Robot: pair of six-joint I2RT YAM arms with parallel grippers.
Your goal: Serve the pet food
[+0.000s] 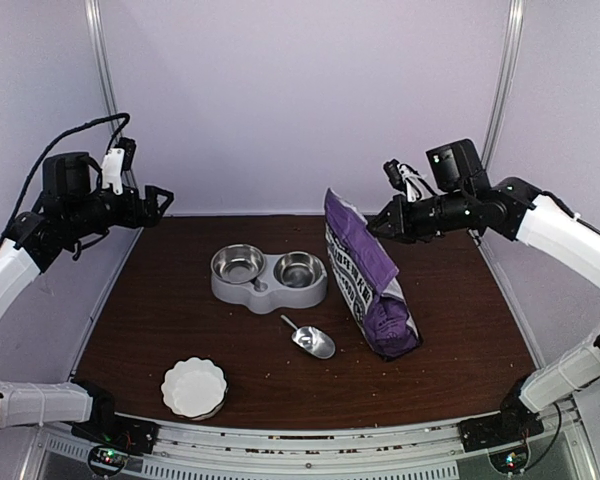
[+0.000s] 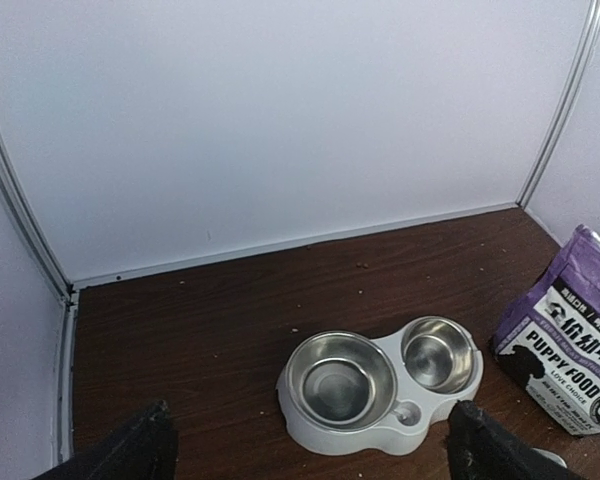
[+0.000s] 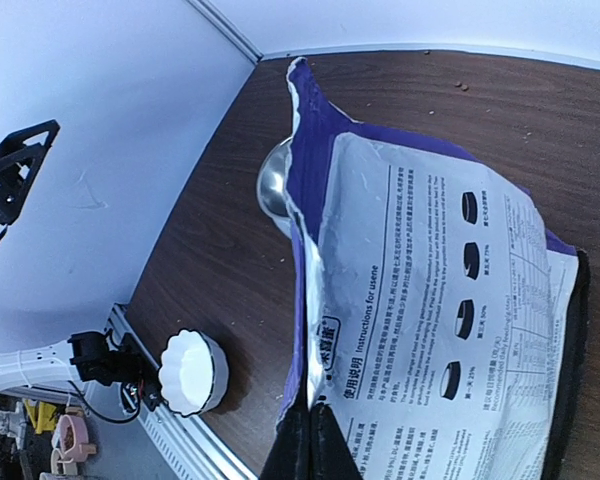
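Observation:
The purple-and-white pet food bag stands right of centre, its torn top leaning toward the far left. My right gripper is shut at the bag's upper edge; in the right wrist view the closed gripper meets the rim of the bag, apparently pinching it. No heap of kibble shows; the bag's inside is hidden, and only stray bits lie on the table. My left gripper is open and empty, held high at the far left; in its wrist view the gripper frames the grey double bowl. The metal scoop lies in front of the bowls.
The grey double bowl holds two empty steel cups at the table's centre. A white fluted dish sits near the front left edge, also seen in the right wrist view. White walls enclose the back and sides.

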